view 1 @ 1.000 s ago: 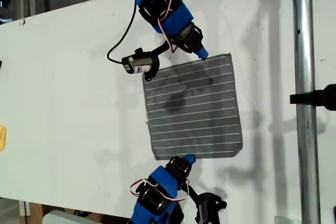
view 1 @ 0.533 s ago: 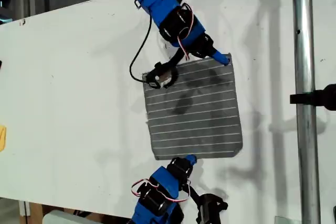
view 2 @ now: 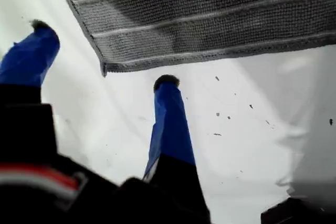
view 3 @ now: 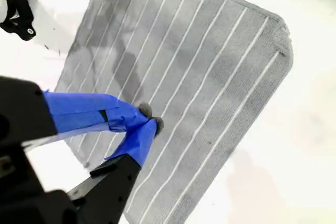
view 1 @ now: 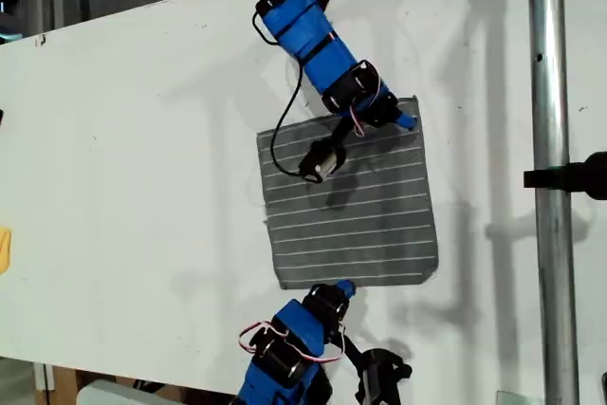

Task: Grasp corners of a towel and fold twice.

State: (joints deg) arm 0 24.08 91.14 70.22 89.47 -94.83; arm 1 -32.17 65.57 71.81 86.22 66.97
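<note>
The towel [view 1: 349,196] lies flat on the counter [view 1: 133,168]; my first pincer [view 2: 102,56] waits wide just off a corner [view 2: 103,68], my second pincer [view 3: 149,118] is pinched narrow over the stripes, so I'd pinch each corner deep before lifting.

One thin dark-grey cloth with fine white stripes [view 1: 351,201] lies on one white bench [view 1: 133,158]. Two blue-and-black arms reach in, each ending in one gripper: my first gripper [view 2: 102,59] and my second gripper [view 3: 149,119]. One upright metal pole [view 1: 550,177] stands at the exterior view's right.
</note>
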